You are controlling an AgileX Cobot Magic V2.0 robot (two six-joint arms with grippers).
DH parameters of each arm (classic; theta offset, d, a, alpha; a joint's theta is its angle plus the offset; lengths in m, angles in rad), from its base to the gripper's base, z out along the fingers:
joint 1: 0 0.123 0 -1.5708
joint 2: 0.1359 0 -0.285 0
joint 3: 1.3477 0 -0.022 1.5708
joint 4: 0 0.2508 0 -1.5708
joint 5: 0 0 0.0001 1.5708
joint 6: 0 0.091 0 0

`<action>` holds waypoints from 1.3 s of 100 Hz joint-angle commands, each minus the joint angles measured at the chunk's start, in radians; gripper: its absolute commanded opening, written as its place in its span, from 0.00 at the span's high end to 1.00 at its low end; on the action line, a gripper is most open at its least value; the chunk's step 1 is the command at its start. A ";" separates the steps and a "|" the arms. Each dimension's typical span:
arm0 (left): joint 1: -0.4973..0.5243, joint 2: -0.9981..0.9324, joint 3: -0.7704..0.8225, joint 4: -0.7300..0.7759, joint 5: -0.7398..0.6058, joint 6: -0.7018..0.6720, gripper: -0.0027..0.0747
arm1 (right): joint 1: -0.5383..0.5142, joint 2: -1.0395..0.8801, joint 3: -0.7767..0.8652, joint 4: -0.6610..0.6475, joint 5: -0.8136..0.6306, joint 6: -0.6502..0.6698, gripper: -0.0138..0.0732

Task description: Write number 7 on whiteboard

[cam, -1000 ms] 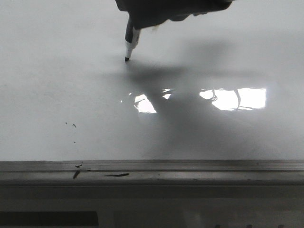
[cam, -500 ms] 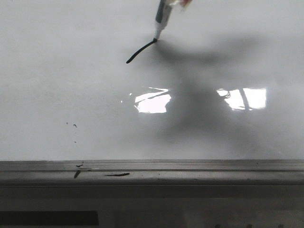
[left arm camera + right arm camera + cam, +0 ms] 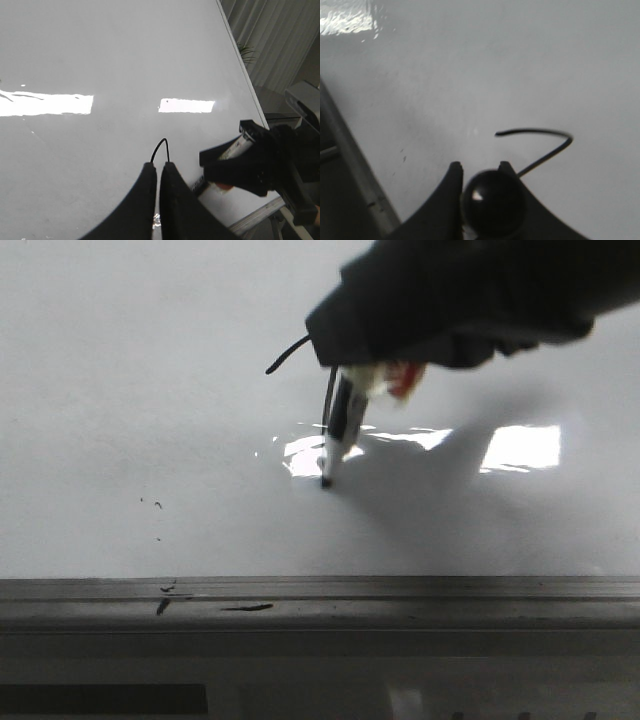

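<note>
Gripping the marker (image 3: 337, 430), the right pincer (image 3: 481, 172) risks overrunning the number 7 (image 3: 540, 145) toward 6 o'clock; the left pincer (image 3: 159, 167) sits closed, empty.

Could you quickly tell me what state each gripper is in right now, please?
Left gripper: shut, holding nothing.
Right gripper: shut on the marker, tip on the whiteboard.
</note>
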 commanded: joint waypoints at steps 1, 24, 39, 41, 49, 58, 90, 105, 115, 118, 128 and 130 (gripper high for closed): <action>-0.001 0.007 -0.028 -0.005 0.017 -0.005 0.99 | 0.006 -0.004 0.036 0.059 -0.045 -0.020 0.89; -0.001 0.007 -0.028 -0.005 0.017 -0.005 0.99 | 0.032 -0.080 0.009 0.034 -0.044 -0.020 0.89; -0.001 0.007 -0.028 -0.005 0.017 -0.005 0.99 | 0.102 -0.227 -0.096 -0.117 0.011 -0.020 0.89; -0.001 0.007 -0.028 -0.005 0.017 -0.005 0.99 | 0.109 -0.238 -0.109 -0.119 0.016 -0.020 0.89; -0.001 0.013 -0.028 -0.001 0.017 -0.005 0.99 | 0.124 -0.289 -0.139 -0.121 0.044 -0.020 0.89; -0.001 0.031 -0.028 0.012 0.032 -0.005 0.94 | 0.124 -0.333 -0.150 -0.121 0.092 -0.020 0.89; -0.001 0.258 -0.051 0.158 0.331 0.050 0.56 | 0.124 -0.311 -0.150 -0.121 0.400 -0.020 0.89; -0.001 0.383 -0.099 0.198 0.474 0.276 0.56 | 0.124 -0.277 -0.150 -0.121 0.451 -0.020 0.89; -0.001 0.453 -0.140 0.194 0.506 0.336 0.56 | 0.124 -0.265 -0.150 -0.121 0.460 -0.020 0.89; -0.001 0.473 -0.153 0.189 0.506 0.338 0.56 | 0.124 -0.265 -0.150 -0.121 0.460 -0.020 0.89; -0.001 0.536 -0.199 0.184 0.516 0.339 0.56 | 0.124 -0.265 -0.150 -0.121 0.457 -0.020 0.89; -0.001 0.543 -0.205 0.184 0.520 0.339 0.56 | 0.124 -0.265 -0.150 -0.121 0.457 -0.020 0.89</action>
